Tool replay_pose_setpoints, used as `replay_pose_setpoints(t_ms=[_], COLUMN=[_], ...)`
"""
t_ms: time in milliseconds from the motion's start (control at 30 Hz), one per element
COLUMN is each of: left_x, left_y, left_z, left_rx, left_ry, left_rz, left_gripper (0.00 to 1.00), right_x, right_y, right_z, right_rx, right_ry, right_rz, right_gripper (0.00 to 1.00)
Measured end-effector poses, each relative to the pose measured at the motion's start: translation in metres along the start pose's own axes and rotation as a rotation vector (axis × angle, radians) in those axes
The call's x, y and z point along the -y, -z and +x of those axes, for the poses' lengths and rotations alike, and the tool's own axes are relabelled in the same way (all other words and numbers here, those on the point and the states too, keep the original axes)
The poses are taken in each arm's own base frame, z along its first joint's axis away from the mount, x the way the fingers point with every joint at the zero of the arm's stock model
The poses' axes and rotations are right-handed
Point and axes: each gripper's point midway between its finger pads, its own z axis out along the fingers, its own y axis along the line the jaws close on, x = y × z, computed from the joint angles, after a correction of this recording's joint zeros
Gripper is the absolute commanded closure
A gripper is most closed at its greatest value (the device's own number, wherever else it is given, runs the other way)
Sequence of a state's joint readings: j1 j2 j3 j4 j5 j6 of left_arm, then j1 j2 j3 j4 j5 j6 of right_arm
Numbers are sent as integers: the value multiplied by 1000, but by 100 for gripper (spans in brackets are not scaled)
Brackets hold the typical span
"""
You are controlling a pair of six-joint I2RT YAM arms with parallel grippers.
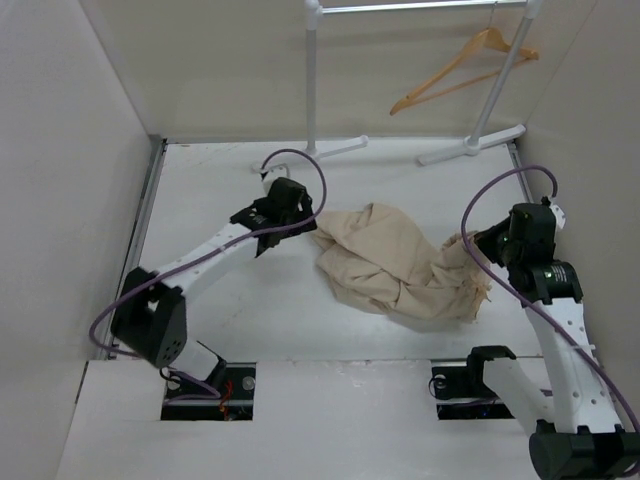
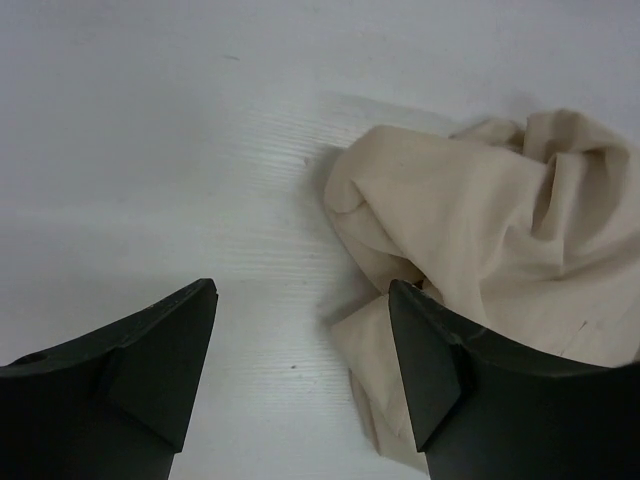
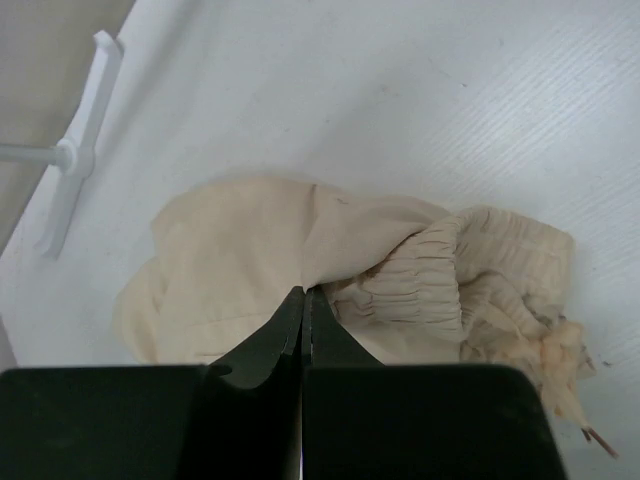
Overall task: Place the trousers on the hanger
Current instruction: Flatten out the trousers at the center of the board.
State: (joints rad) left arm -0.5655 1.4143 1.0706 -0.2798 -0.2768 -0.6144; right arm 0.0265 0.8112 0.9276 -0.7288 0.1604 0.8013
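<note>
- Beige cloth trousers [image 1: 395,265] lie crumpled in a heap on the white table [image 1: 220,190], between the two arms and a little right of centre.
- Wooden hanger [image 1: 455,72], orange-tan, hangs by its hook from the top bar of the white clothes rack [image 1: 312,80] at the far right. It is well apart from the trousers and bare.
- Left gripper [image 2: 302,300] sits at the left edge of the heap with its jaws standing wide. Only table shows in most of the gap, and nothing is held. One of its fingers [image 2: 470,400] lies over the cloth's near fold.
- Right gripper [image 3: 303,300] is at the right end of the heap, jaws pressed fully together with their tips against the cloth. Whether a fold is pinched between them cannot be told.
- Gathered elastic waistband [image 3: 420,280] shows just right of those tips, with a frayed drawstring [image 3: 560,350] trailing beyond it.
- One rack foot [image 3: 80,140] stands on the table beyond the heap in the right wrist view.
</note>
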Motion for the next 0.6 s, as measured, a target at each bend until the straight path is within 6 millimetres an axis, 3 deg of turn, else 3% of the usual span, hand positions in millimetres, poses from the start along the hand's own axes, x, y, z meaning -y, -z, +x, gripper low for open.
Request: replay_pose_setpoints(t_ms=[100, 200, 233, 300, 333, 400, 533, 567, 600], left_x=[28, 35, 38, 51, 56, 61, 56, 50, 37], left_y=[-44, -75, -83, -107, -117, -128, -119, -109, -84], left_z=[27, 37, 37, 37, 37, 37, 28, 20, 1], left_rx=[-78, -108, -112, -126, -130, -132, -122, -104, -68], left_ry=[-50, -53, -51, -29, -22, 13, 83, 103, 139], left_rz=[16, 4, 3, 14, 19, 21, 9, 5, 0], left_gripper=[32, 34, 40, 81, 90, 97, 100, 100, 100], right_x=[-6, -18, -21, -26, -26, -25, -28, -30, -36], right_y=[7, 18, 20, 22, 22, 22, 28, 32, 40], right_z=[-2, 0, 2, 17, 19, 27, 26, 24, 19], right_rx=[13, 24, 22, -10, -15, -35, -34, -33, -24], right_ry=[4, 21, 30, 57, 59, 73, 83, 88, 93], right_rz=[-39, -105, -125, -164, -165, -174, -192, -198, -219], right_gripper=[100, 100, 100, 100, 100, 100, 100, 100, 100])
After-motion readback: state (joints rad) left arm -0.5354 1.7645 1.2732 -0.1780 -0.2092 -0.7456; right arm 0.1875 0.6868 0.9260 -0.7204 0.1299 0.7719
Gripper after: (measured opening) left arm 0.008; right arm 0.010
